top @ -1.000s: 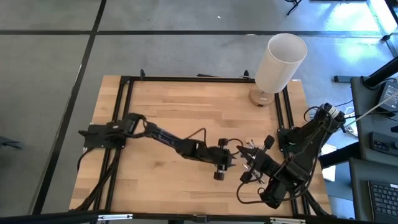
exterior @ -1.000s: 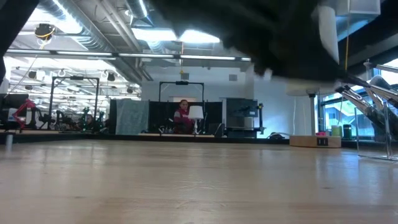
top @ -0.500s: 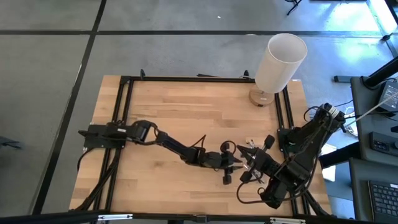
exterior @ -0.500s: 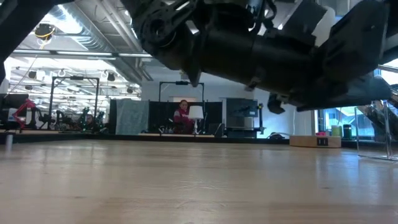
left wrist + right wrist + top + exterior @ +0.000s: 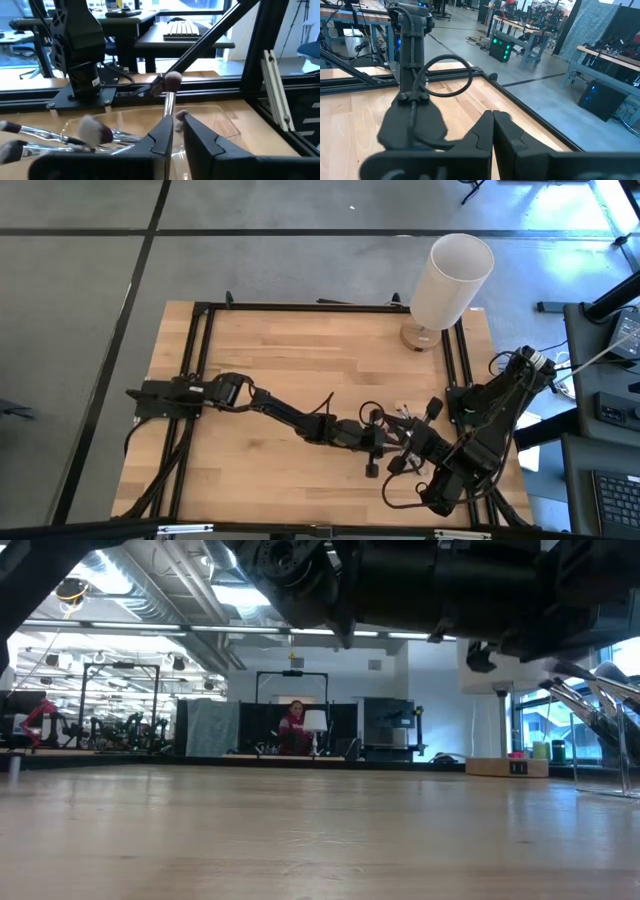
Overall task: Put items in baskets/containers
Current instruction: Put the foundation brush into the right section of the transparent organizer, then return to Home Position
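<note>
One thin makeup brush (image 5: 169,102), light, stiff and best pinched mid-handle, stood upright just beyond the left gripper's (image 5: 176,121) narrowed fingers over the clear box (image 5: 220,120) near the tabletop's front right corner, while the right gripper (image 5: 493,120) waited closed nearby.

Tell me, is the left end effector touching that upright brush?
No touch to be seen: the left wrist view shows the brush handle behind the left fingertip, not pinched.

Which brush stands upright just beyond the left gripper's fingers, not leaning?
The pale-handled brush with the round brownish tip, upright just beyond the left gripper's fingers; the other brushes lean slanted beside it.
</note>
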